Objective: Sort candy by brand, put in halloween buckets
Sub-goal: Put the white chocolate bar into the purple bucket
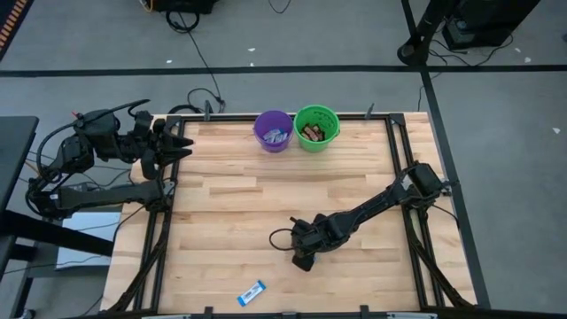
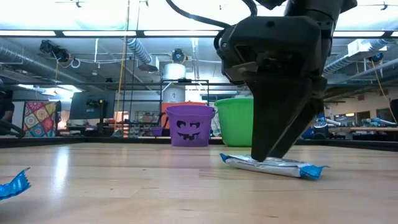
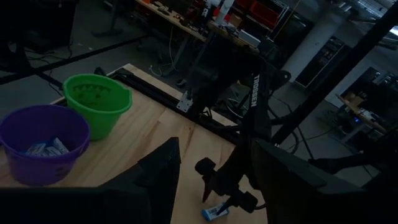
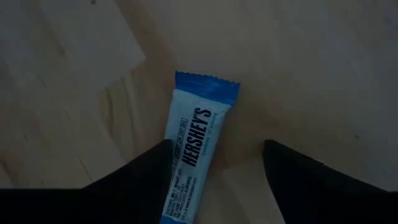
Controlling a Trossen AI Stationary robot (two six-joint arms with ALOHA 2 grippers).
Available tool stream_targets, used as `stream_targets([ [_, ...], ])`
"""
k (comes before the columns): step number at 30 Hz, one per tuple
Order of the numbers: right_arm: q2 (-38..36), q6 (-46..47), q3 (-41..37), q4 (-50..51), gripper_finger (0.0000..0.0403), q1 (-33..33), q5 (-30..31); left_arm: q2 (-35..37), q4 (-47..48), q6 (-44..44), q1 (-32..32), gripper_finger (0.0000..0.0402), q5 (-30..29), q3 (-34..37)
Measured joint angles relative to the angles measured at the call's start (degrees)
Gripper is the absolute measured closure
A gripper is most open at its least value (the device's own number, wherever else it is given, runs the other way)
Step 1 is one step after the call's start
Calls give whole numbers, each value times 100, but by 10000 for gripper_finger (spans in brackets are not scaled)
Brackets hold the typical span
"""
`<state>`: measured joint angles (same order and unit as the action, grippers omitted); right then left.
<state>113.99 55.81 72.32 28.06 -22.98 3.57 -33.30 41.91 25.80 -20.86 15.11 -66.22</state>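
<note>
A blue-and-white candy bar lies flat on the wooden table, right of middle, and also shows in the low view. My right gripper stands open over it, pointing steeply down, one finger over the bar's long edge and the other beside it on the bare wood. A second blue candy lies near the table's front edge. The purple bucket, with blue candy inside, and the green bucket, with brown candy, stand side by side at the far edge. My left gripper waits open at the far left, raised. My right gripper comes at the candy bar from above, its fingers across the bar's width. In the low view a fingertip reaches down to the wrapper's top. Whether it touches, I cannot tell. The bar lies flat on the table.
Black rails run along the table's left and right sides. A cable loops in the air beside my right gripper. Bare wood lies between the buckets and my right gripper.
</note>
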Motion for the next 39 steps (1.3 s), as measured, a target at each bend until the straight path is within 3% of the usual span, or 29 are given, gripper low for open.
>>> stream_targets([
  [18,10,345,-11,-1217,155,-34,-664,0,-1,0,-1,199,-4,0],
  [27,31,348,-13,-828,155,-223,-202,0,-2,16,0,199,-7,0],
  [39,-11,656,-498,-1645,155,-284,66,0,-3,79,-2,199,-8,-2],
])
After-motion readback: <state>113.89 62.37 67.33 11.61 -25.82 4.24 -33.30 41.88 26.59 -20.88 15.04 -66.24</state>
